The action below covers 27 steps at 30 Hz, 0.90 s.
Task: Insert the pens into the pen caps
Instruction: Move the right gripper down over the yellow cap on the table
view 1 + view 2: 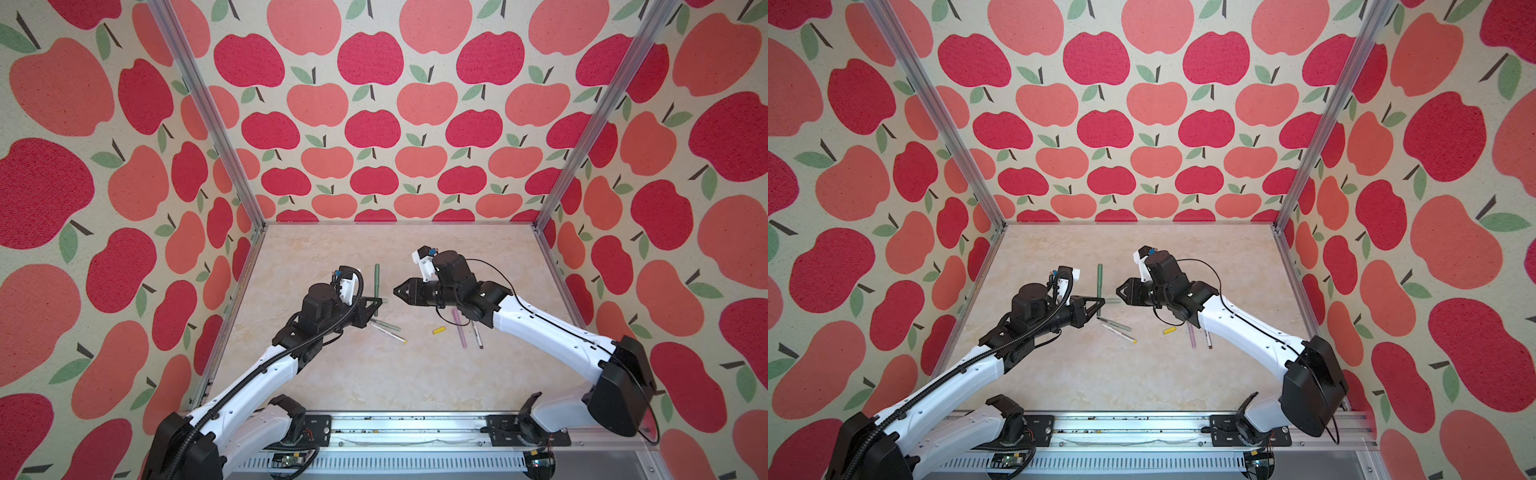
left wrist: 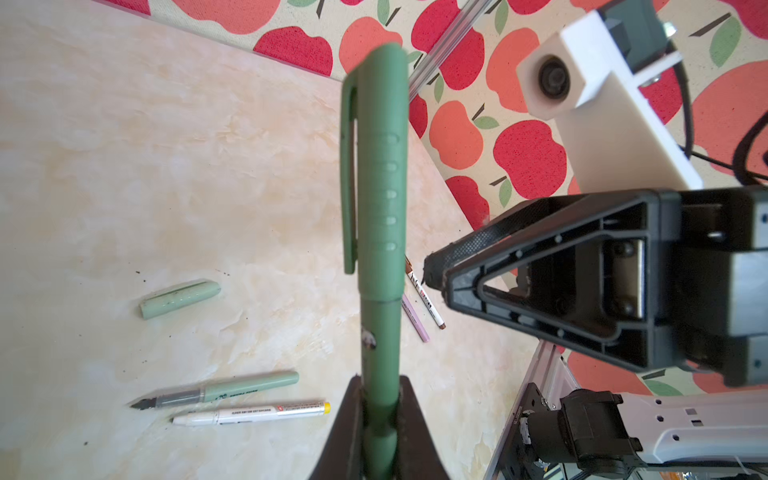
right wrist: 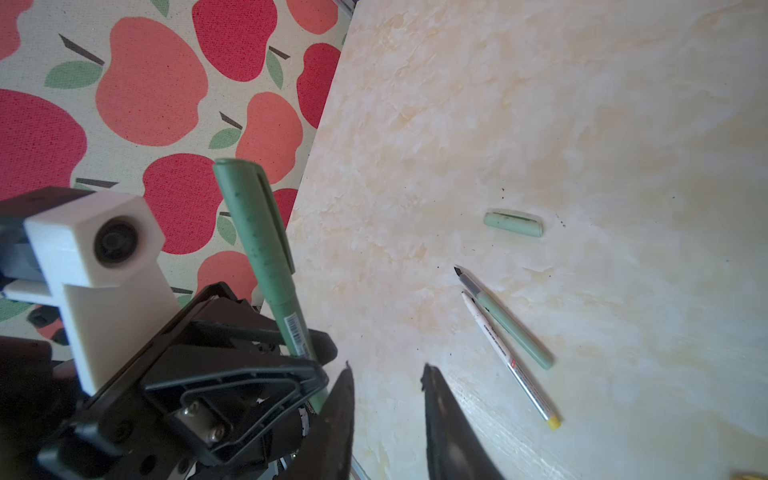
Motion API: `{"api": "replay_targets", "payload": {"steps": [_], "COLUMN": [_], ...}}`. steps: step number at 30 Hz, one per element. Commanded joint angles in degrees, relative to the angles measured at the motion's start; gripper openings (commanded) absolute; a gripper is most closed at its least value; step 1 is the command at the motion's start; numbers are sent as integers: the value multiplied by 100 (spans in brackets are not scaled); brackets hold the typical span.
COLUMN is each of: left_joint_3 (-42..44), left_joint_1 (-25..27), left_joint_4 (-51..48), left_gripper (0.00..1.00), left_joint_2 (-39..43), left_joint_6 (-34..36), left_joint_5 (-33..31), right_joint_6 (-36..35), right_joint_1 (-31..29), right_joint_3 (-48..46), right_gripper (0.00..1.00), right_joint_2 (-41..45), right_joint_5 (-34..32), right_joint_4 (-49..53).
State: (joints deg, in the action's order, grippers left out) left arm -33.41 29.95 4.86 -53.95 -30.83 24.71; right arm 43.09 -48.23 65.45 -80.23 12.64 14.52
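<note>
Dark green pen (image 2: 380, 332), matching cap (image 2: 376, 158) already on, is clamped in my left gripper (image 2: 380, 395) above the middle of the surface (image 1: 374, 374). My right gripper (image 3: 386, 370), at its three o'clock, is parted and empty. At five o'clock the pale green pen (image 2: 232, 388) and yellow-ended pen (image 2: 257, 413) lie uncapped, with the pale green cap (image 2: 180, 298) and yellow cap (image 1: 439, 331) loose nearby, so most capping looks undone.

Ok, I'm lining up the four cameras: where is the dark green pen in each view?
In a top view: dark green pen near centre, held by the left gripper.
In a top view: left of centre, above the black jaws.
Left wrist: down the middle, rising from the jaws.
Right wrist: left of centre, against the wallpaper.
Shared landmark: the white pen with yellow end, lying on the table.
</note>
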Motion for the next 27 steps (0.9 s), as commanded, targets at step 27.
{"api": "replay_targets", "payload": {"steps": [27], "left_joint_3": [295], "left_joint_1": [613], "left_joint_4": [-1344], "left_gripper": [0], "left_joint_2": [85], "left_joint_6": [-1292], "left_joint_5": [-372], "right_joint_6": [-1392], "right_joint_1": [193], "right_joint_3": [-538], "right_gripper": [43], "right_joint_2": [-919], "right_joint_5": [-1241], "right_joint_4": [2150]}}
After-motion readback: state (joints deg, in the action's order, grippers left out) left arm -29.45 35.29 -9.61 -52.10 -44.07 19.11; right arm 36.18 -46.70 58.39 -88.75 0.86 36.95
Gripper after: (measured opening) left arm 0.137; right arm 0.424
